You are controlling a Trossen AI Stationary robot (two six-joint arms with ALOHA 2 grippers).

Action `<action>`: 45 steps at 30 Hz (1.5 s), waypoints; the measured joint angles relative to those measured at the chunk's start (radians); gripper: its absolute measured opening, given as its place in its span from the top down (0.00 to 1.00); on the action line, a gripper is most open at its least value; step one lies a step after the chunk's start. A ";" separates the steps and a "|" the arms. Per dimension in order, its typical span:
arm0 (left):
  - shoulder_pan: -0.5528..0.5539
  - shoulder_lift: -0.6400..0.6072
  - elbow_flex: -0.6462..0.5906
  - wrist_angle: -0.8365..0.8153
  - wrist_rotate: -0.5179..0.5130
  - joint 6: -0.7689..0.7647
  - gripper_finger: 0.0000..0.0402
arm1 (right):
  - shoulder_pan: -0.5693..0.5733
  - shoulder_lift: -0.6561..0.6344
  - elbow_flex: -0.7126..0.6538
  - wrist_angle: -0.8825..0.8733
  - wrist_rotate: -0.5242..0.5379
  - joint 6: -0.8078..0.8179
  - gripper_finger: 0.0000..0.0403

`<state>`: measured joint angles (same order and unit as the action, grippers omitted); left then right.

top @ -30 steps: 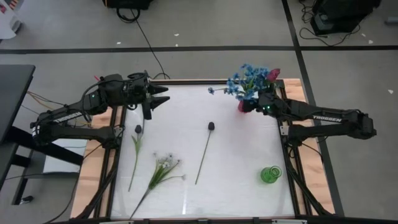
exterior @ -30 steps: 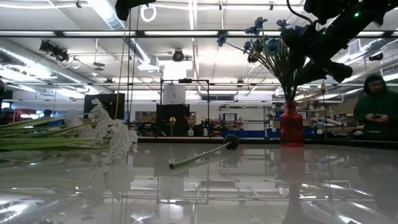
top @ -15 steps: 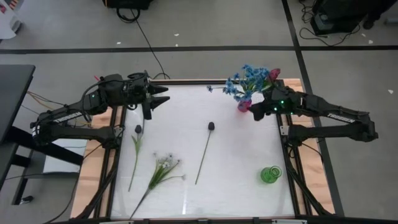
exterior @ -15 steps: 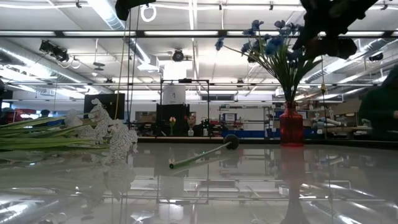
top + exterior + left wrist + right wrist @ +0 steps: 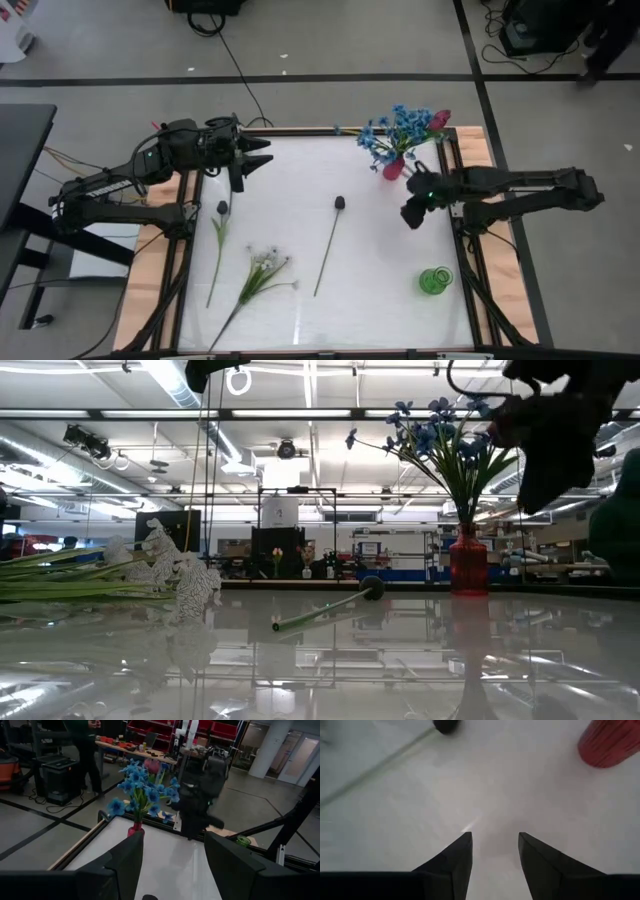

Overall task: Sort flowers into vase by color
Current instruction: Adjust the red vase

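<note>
- At the table's far right corner, standing upright in a red vase: blue flowers, crowding together with a pink bud at their right edge.
- Just beside that vase, toward the near side, hanging over the white top: the right gripper, touching neither vase nor blooms.
- Showing its two fingers parted in the right wrist view, with only bare table between them — grasping nothing.
- Near the table's middle, lying flat: a long green stem with a dark bud, the bud pointing to the far side and the stem slanting back toward the near edge.
- Along the left side, lying flat: a second dark-bud stem, running nearly parallel to the table's left rail.
- Just right of that stem's lower half, lying flat: white flowers, blooms toward the middle, stems trailing to the near left corner.
- Near the right rail at the near side, standing well apart from the red vase: a green vase, seen from above as a ring — contents too small to tell.
- Over the far left corner, waiting: the left gripper, pointing toward the table's middle, fingers partly open and gripping nothing.
</note>
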<state>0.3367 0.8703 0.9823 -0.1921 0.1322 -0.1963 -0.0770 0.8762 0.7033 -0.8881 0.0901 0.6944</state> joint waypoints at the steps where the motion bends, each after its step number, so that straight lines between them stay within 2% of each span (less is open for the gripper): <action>1: 0.000 0.000 0.000 0.000 0.000 0.000 0.46 | 0.022 0.011 -0.018 0.014 0.035 0.006 0.59; 7: 0.000 0.000 0.000 0.000 0.000 0.000 0.46 | 0.132 0.105 -0.116 0.197 0.302 0.032 0.61; 11: 0.000 0.000 0.000 0.000 0.000 0.000 0.46 | 0.153 0.189 -0.185 0.468 0.470 0.227 0.64; 16: 0.000 0.000 0.000 0.000 0.000 0.000 0.46 | 0.150 0.305 -0.281 0.811 0.575 0.447 0.68; 23: 0.000 0.000 0.000 0.000 0.000 0.000 0.46 | 0.094 0.414 -0.301 0.864 0.728 0.659 0.71; 26: 0.000 0.000 0.000 0.000 0.000 0.000 0.46 | 0.045 0.448 -0.302 0.893 0.727 0.683 0.70; 33: 0.000 0.000 0.000 0.000 0.000 0.000 0.46 | -0.059 0.517 -0.302 1.062 0.654 0.637 0.71; 37: 0.000 0.000 0.000 0.000 0.000 0.000 0.46 | -0.102 0.528 -0.302 1.069 0.697 0.669 0.71; 45: 0.000 0.000 0.000 0.000 0.000 0.000 0.46 | -0.211 0.527 -0.302 1.055 0.693 0.665 0.71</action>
<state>0.3365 0.8700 0.9825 -0.1919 0.1322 -0.1963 -0.2878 1.4033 0.4011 0.1668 0.7829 1.3592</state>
